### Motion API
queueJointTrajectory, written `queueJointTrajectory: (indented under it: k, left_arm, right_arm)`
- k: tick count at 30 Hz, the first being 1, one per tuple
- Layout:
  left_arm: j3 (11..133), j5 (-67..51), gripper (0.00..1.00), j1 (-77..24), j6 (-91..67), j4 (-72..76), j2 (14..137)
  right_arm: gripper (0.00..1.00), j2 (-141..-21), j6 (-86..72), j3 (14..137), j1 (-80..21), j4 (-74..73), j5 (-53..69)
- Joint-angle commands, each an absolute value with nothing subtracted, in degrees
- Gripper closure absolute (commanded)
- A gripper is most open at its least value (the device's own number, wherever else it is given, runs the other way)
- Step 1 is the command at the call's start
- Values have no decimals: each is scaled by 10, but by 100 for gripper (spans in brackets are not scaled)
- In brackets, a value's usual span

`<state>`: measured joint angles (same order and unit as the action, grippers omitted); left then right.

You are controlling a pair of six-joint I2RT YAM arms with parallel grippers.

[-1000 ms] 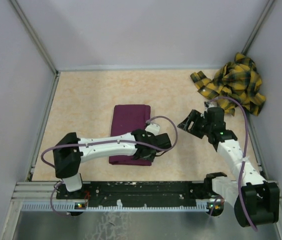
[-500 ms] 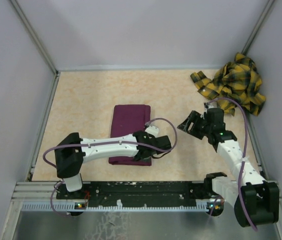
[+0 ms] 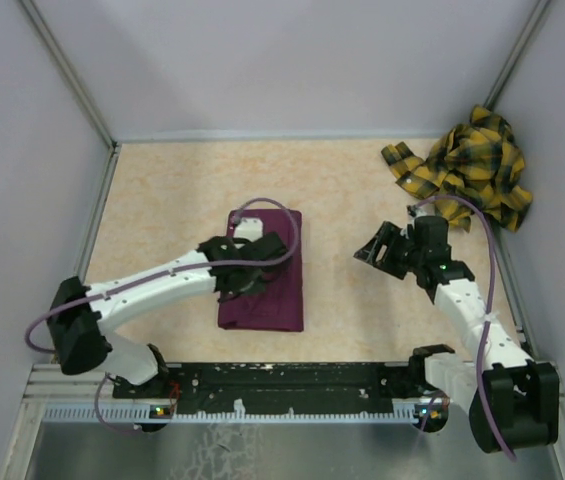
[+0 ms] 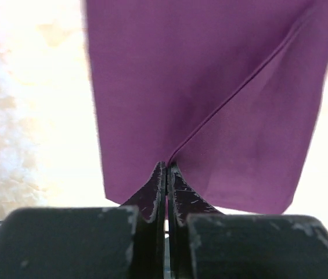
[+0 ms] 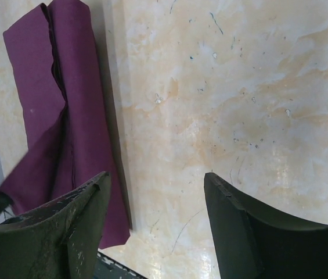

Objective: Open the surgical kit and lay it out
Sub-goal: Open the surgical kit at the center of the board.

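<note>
One fold of the purple-wrapped surgical kit (image 3: 284, 285), lying mid-tabletop (image 3: 182, 190), was clamped in the left pincer (image 4: 166, 167), while the right pincer (image 3: 370, 250) hung with fingers apart at the kit's three o'clock.

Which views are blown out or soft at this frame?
Left wrist: table washed out near white around the purple wrap, whose edges look soft. Right wrist: even exposure, the right gripper's fingers dark, wrap throws a shadow along its edge. Top external: sharp except for the motion-blurred left arm and gripper, flat light, no glare.
</note>
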<state>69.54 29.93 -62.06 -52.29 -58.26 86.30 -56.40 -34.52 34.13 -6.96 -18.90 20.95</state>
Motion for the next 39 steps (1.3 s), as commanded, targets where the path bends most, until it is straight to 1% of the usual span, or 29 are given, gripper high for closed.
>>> queueJointTrajectory:
  k: [1, 8, 12, 16, 20, 25, 28, 33, 39]
  left_arm:
    - [649, 296, 100, -556, -513, -551, 773]
    - [589, 319, 100, -436, -526, -566, 626]
    - [572, 305, 100, -403, -508, -545, 577]
    - [569, 300, 100, -400, -515, -553, 584]
    - [562, 263, 100, -400, -501, -522, 588]
    - [572, 167, 100, -402, -470, -453, 601]
    - [583, 135, 100, -412, -466, -413, 624]
    - [611, 126, 100, -454, -464, -375, 678]
    - [664, 142, 100, -528, -470, -385, 755]
  right_arm:
    - [34, -575, -338, 369, -72, -172, 232]
    - [35, -607, -358, 372, -90, -136, 256]
    - [36, -629, -358, 385, -129, -130, 243]
    - [36, -652, -360, 394, -149, -123, 240]
    - [36, -655, -361, 392, -150, -117, 239]
    - [36, -650, -360, 383, -150, -117, 237]
    - [36, -648, -359, 381, -150, -119, 234]
    - [36, -639, -357, 382, -150, -127, 227]
    - [36, -635, -354, 380, -150, -132, 225]
